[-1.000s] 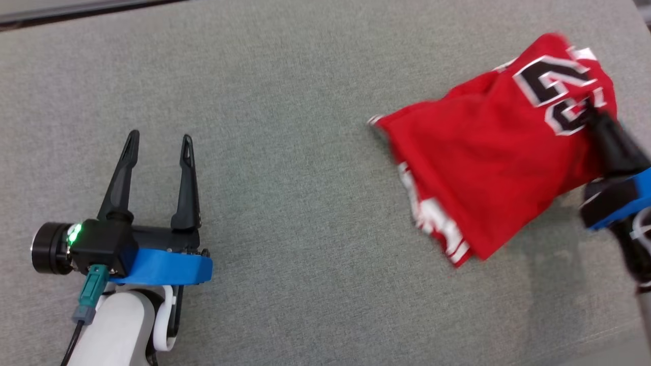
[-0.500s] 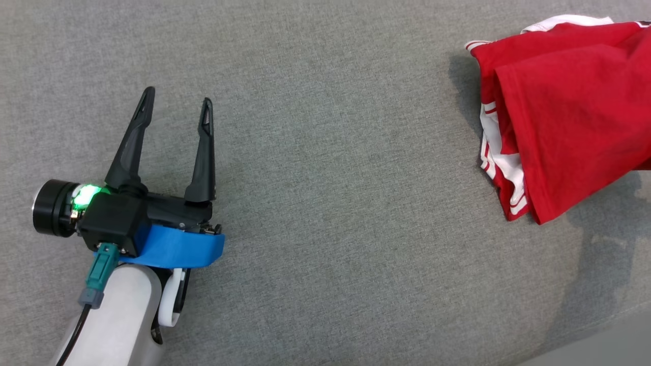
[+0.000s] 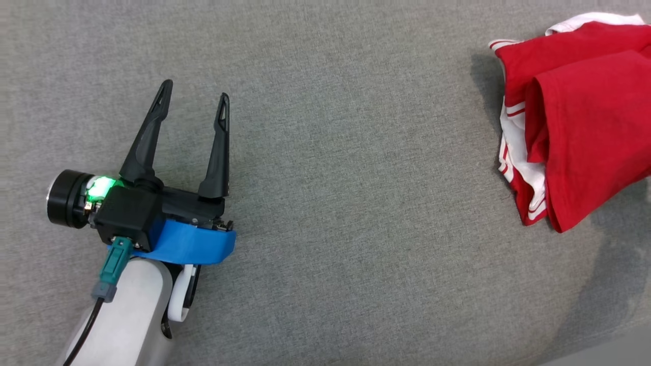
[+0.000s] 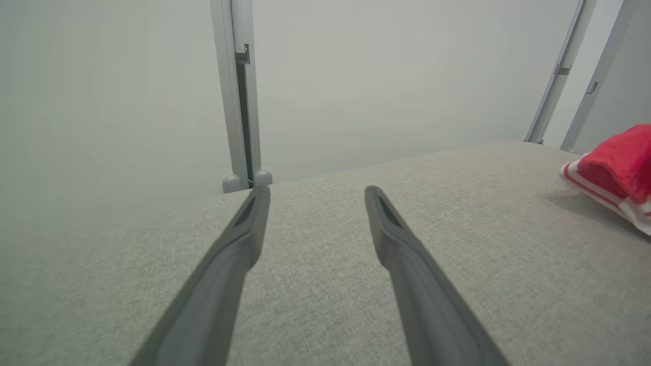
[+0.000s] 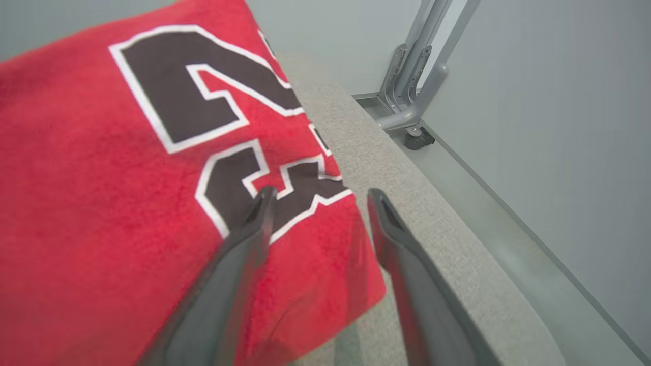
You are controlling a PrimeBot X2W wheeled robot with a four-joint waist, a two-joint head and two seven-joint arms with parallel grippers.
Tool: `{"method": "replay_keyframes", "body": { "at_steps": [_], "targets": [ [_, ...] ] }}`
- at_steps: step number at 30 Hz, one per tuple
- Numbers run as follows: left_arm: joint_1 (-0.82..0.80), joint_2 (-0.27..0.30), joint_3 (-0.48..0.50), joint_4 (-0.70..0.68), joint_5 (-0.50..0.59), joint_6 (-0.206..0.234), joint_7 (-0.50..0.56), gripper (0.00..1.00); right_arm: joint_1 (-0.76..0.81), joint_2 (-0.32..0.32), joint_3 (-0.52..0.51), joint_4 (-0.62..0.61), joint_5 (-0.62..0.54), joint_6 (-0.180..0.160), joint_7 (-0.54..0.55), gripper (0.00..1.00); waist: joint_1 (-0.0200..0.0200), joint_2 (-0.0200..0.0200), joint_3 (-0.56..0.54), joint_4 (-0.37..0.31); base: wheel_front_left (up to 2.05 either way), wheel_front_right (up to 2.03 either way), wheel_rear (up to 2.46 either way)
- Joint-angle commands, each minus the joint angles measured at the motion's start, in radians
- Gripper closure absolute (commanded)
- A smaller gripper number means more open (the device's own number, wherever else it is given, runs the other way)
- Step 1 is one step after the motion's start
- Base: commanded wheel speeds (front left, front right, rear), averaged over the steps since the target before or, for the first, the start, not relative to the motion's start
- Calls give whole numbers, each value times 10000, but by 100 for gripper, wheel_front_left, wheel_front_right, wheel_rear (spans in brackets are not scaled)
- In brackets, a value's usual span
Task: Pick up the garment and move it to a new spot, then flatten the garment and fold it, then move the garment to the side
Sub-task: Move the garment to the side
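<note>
Garment (image 3: 585,117), red with white stripes at its hem, lies bunched in loose layers at the right end of the grey counter (image 3: 356,203), and part of it runs out of my head view. In my right wrist view I see large black digits (image 5: 168,96) with a white outline on it, and its corner ends near the counter's edge. My right claw (image 5: 321,193) is there with its fingers spread apart. One finger is over the red cloth, the other over the bare counter, and I cannot tell if they touch the cloth. My left claw (image 3: 195,90) is well apart from the garment, at the left side of the counter, fingers spread too and nothing between them. Beyond the counter's far edge stands a grey metal post (image 4: 243,91) against a pale wall (image 4: 381,76).
</note>
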Motion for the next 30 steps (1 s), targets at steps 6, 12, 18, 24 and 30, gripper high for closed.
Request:
{"method": "replay_keyframes", "body": {
  "at_steps": [6,12,18,24,30],
  "targets": [
    [392,-117,114,367,-279,126,-262,0,1305,714,-285,-1047,-375,-3,-925,0,-1,-1,-809,110,0,0,0],
    [988,-212,229,763,-539,249,-367,0,2928,1322,692,-2508,-177,-1,-1819,0,-1,-1,-1821,324,0,0,0],
    [1661,-306,512,1200,-984,345,-440,0,4040,1650,2216,-3447,88,-1,-2136,0,-1,-1,-2730,721,0,0,0],
    [2392,-389,975,1456,-1394,566,-492,0,4379,1780,3473,-3711,126,-1,-2150,0,-1,-1,-3443,1216,0,0,0],
    [3038,-389,1288,1616,-1542,557,-520,0,4449,1763,3974,-3568,-8,-1,-2108,0,-1,-1,-4074,1831,0,0,0]
  ]
}}
